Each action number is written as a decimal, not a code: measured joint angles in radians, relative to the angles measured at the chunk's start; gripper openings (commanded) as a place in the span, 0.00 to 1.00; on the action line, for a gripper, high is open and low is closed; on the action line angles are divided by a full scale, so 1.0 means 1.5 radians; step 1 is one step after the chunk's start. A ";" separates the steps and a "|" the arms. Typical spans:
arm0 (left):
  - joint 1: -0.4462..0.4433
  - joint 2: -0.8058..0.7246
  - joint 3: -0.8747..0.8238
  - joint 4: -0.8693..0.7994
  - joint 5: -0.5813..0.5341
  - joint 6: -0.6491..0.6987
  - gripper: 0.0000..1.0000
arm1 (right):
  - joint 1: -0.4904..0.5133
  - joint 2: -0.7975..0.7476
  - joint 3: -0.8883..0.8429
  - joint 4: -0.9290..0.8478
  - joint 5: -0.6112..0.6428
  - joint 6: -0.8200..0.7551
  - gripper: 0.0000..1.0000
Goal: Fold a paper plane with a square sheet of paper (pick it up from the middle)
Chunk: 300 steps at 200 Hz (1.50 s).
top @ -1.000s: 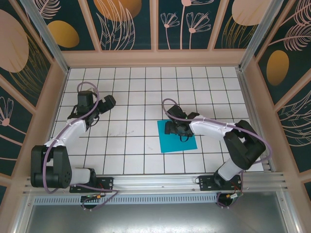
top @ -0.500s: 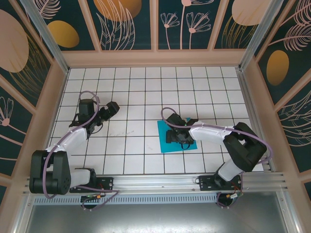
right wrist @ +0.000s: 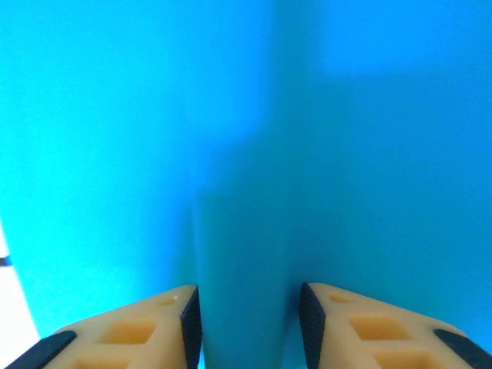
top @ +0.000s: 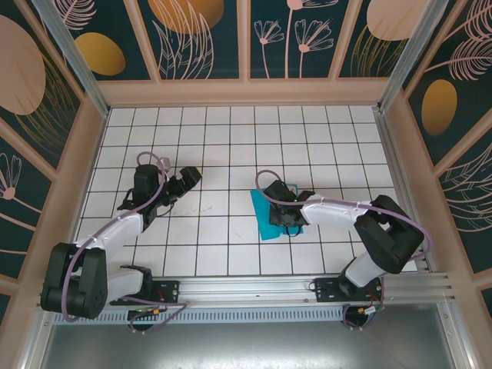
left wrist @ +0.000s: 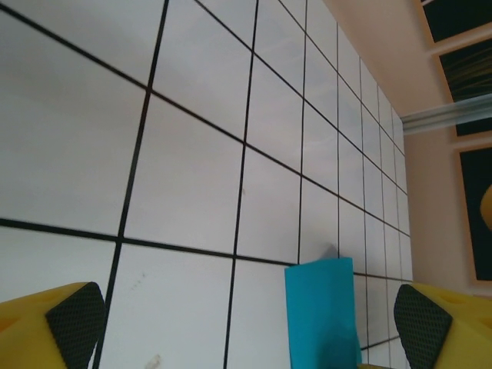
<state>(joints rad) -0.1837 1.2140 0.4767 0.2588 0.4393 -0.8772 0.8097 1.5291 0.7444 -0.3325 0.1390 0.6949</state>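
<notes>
From above, the left end effector hangs over the white tiled bench, spread wide and well apart from the square sheet of paper. The right end effector is down on that teal sheet, near the middle of the bench.

In the left wrist view, the yellow fingers stand far apart at the bottom corners, with the sheet on the tiles ahead.

In the right wrist view, the fingers pinch a raised ridge of the sheet, pads against both its sides.
</notes>
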 measured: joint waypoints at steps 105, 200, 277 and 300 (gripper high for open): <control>-0.025 0.039 -0.066 0.231 0.124 -0.131 0.95 | -0.157 -0.026 -0.105 0.535 -0.438 0.141 0.21; -0.104 0.224 -0.027 0.390 0.167 -0.187 0.65 | -0.207 0.083 -0.135 0.749 -0.612 0.310 0.24; -0.119 0.322 0.027 0.433 0.169 -0.190 0.44 | -0.213 0.100 -0.135 0.778 -0.650 0.344 0.25; -0.119 0.348 0.035 0.461 0.173 -0.199 0.39 | -0.213 0.108 -0.134 0.779 -0.653 0.347 0.25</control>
<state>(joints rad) -0.3626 1.7363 0.5293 0.9504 0.6994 -1.1759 0.4896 1.6913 0.5430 0.8356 -0.8406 1.2156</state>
